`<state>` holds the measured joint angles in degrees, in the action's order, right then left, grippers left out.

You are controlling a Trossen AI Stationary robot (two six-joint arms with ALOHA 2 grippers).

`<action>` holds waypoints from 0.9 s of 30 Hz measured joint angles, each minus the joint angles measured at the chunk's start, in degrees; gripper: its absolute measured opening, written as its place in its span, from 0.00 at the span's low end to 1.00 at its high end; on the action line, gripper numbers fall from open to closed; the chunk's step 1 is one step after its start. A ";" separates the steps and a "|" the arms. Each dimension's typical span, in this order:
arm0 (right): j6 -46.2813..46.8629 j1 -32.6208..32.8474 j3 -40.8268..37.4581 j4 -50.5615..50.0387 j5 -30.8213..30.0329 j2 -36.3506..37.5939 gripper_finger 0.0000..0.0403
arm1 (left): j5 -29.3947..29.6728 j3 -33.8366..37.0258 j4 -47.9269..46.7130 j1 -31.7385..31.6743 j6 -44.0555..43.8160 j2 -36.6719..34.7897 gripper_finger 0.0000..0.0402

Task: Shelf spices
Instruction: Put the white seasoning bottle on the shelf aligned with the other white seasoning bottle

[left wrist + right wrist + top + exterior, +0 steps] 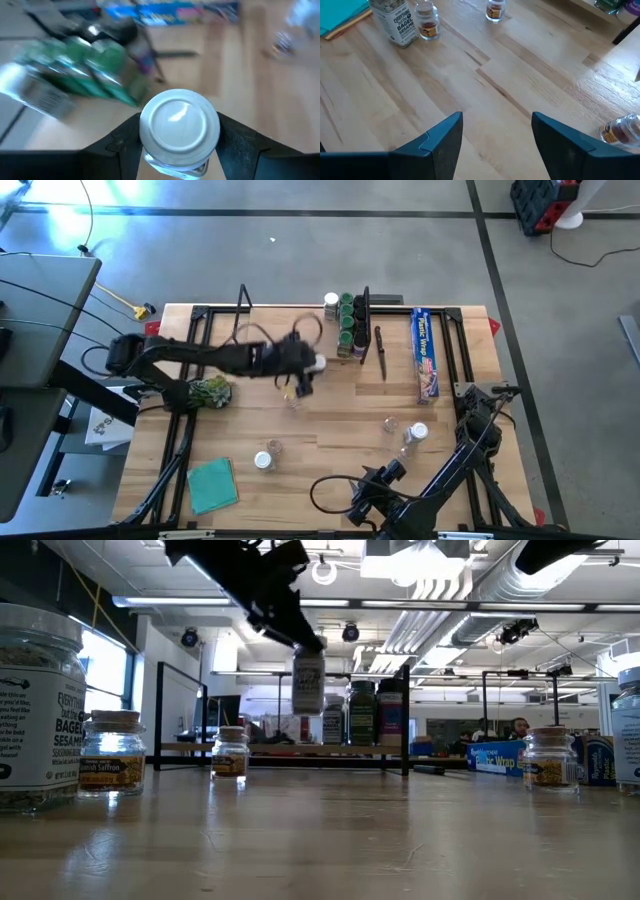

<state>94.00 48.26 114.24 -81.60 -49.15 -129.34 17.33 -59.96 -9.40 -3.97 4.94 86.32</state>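
A white-lidded spice jar (179, 131) is clamped between the two fingers of the left tool (179, 145), and in the low view it is seen hanging in the air above the worktop (330, 420), clear of the surface. From above, the left tool (300, 365) is placed just beside the shelf's loaded end, where green-lidded jars (346, 320) and one white-lidded jar (331, 302) are stood in rows on the shelf (290, 320) against a black wire upright. A long blue wrap box (425, 355) is laid beyond that upright, with a dark utensil (381, 352) between them. The right tool (495, 140) is held wide with nothing between its fingers, well above the worktop near the front edge. Loose jars are left on the worktop: two near the right arm (412, 433), two toward the front left (266, 455). A teal cloth (212, 484) and a green leafy bunch (208, 392) are seen on the left side.
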 joint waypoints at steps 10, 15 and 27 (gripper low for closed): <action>0.02 0.00 0.00 0.45 0.01 0.00 0.58 | -12.85 -1.43 5.70 -16.37 2.75 2.89 0.49; 0.02 -0.01 0.00 0.45 0.05 0.00 0.58 | -15.45 -1.41 11.30 -19.12 2.97 7.53 0.49; 0.04 -0.01 0.00 0.67 1.73 0.00 0.58 | -15.51 -1.47 17.18 -21.78 5.33 13.29 0.58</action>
<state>94.04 48.25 114.24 -80.93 -47.42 -129.34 1.82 -61.43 7.78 -25.75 10.28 99.61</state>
